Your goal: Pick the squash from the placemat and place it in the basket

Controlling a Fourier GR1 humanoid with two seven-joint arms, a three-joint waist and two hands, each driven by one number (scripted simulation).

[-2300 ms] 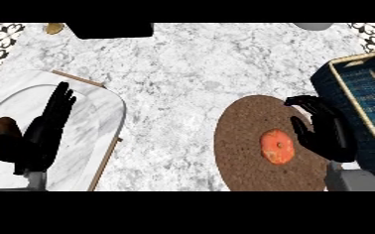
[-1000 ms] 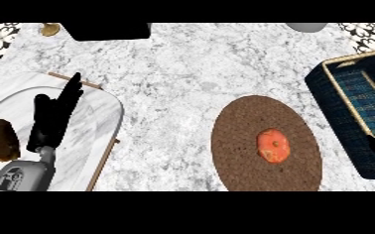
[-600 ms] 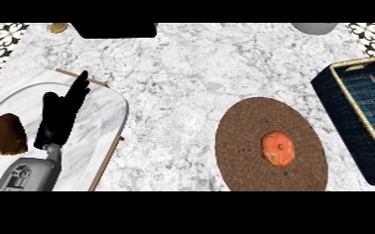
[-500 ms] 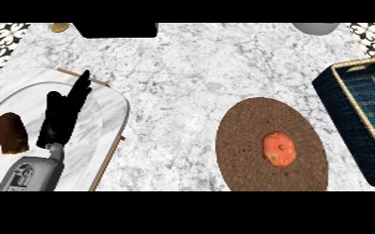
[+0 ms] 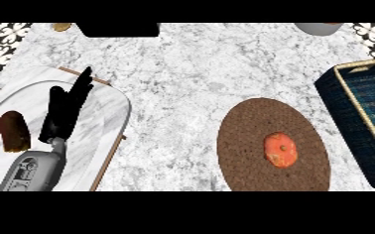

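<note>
An orange squash [image 5: 281, 149] lies near the middle of the round brown placemat [image 5: 249, 129] at the lower right. The dark blue basket [image 5: 350, 104] with a tan rim stands at the right edge, just beyond the placemat. My left hand [image 5: 64, 110] shows at the left, over a marble board, fingers straight and pointing up and away; it is open and holds nothing. It is far from the squash. My right hand does not show in the view.
A marble board with a wooden edge [image 5: 102, 129] lies at the left, with a dark brown object [image 5: 14, 131] on it. A black item [image 5: 117, 29] and a grey bowl [image 5: 319, 28] sit at the far edge. The counter [image 5: 190, 74] is white marble.
The right hand, beside the squash 2.3 s ago, has left the view. The left hand has stayed open over the board, shifting only slightly. The squash has not moved.
</note>
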